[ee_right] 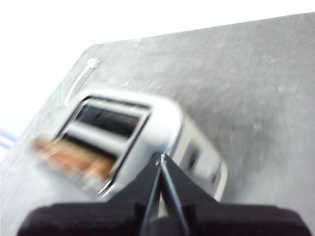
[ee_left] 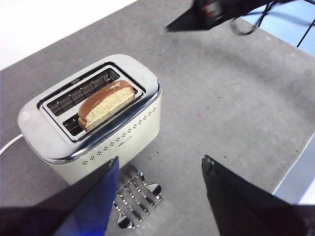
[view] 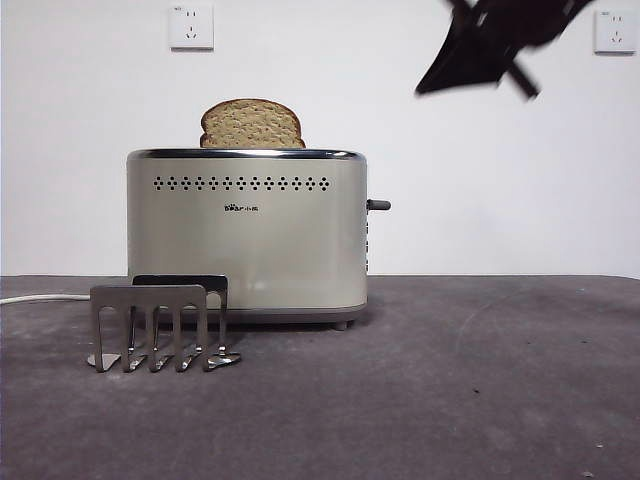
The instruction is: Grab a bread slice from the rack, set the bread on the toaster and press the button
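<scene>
Bread (view: 251, 124) sits upright in the toaster (view: 247, 235), in the slot nearer the holed front face; domed top pokes above the chrome rim. Far slot shows only bare wires in the left wrist view. Toaster stands left of centre on the grey table (view: 480, 390), white cord running off its left side. Lever (view: 378, 205) sticks out of the toaster's right end, high up.

Rack (view: 160, 325) stands just in front of the toaster's left half, near side, holding no slice, curled feet on the table.

Right gripper (ee_right: 161, 160) is up in the air to the right of the toaster, above its lever end, pointed down and leftward at it (view is motion-blurred). Jaws closed, tips meeting, nothing between them. In the front view it shows as a dark tilted shape (view: 480, 50) at the top right, well clear of the toaster.

Left gripper (ee_left: 160, 169) is high over the near side, looking down on toaster and rack. Jaws spread wide, holding nothing.

Two wall sockets (view: 191, 27) on the white wall behind.
</scene>
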